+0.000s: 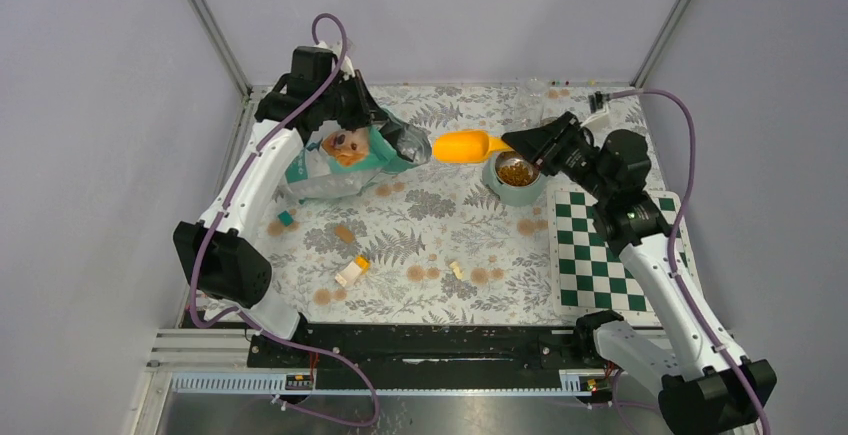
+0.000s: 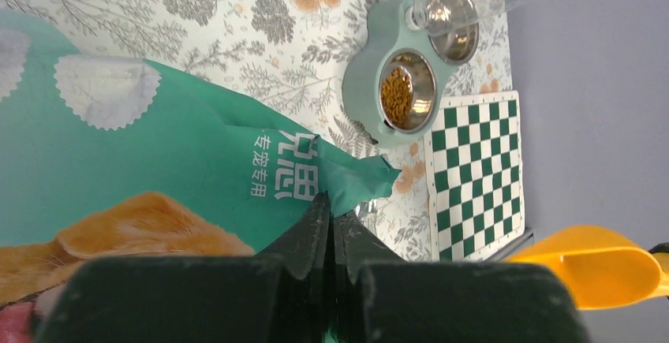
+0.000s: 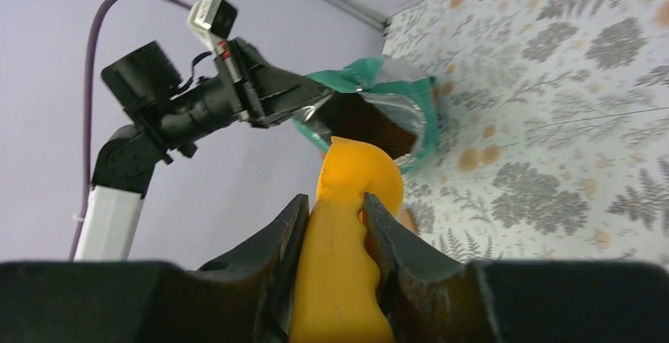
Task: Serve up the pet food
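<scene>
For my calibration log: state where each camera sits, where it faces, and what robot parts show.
Top external: above and behind the bases, looking down at the table; both arms show.
Left wrist: on the left arm, looking past the left claw, shut on the teal bag, toward the bowl.
Right wrist: on the right arm, looking past the right claw, shut on the scoop, toward the bag's mouth; left arm shows.
Shared: all three show bag and scoop.

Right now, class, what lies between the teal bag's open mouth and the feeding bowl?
The yellow scoop, gripped by the right tool, as the top view shows.
</scene>
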Controlling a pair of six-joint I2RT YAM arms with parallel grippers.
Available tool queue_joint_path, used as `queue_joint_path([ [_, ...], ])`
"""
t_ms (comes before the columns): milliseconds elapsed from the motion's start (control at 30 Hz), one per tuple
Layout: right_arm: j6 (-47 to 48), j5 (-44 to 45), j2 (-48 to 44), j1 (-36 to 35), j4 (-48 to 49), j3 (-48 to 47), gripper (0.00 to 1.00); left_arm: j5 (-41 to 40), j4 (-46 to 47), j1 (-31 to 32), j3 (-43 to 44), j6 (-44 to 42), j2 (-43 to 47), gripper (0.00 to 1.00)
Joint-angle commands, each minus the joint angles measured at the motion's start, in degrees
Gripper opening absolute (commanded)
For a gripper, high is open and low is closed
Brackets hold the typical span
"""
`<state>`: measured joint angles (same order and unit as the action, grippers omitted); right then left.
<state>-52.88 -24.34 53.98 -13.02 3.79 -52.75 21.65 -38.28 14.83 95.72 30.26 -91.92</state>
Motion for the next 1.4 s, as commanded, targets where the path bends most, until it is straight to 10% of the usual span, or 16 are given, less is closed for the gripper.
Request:
queue_joint_path([
  [0, -1.3, 2.1, 3.4, -5.3, 4.5, -4.8, 0.0, 2.4, 3.0, 2.2, 1.0, 1.0, 4.1, 0.0],
  [467, 10.6, 9.9, 28.6, -18.3, 2.0, -18.2, 0.0, 0.2, 1.1, 5.1, 5.1, 2.2, 1.0, 0.0],
  [1033, -1.0, 19.3, 57.9, -27.2, 19.5, -26.9, 0.0, -6.8, 0.8, 6.3, 11.6, 3.5, -5.1, 0.0],
  [1367, 3.7, -2.2, 69.1, -27.9, 30.6, -30.3, 0.0, -5.3, 0.8, 7.5, 13.0, 4.9, -6.8, 0.0],
])
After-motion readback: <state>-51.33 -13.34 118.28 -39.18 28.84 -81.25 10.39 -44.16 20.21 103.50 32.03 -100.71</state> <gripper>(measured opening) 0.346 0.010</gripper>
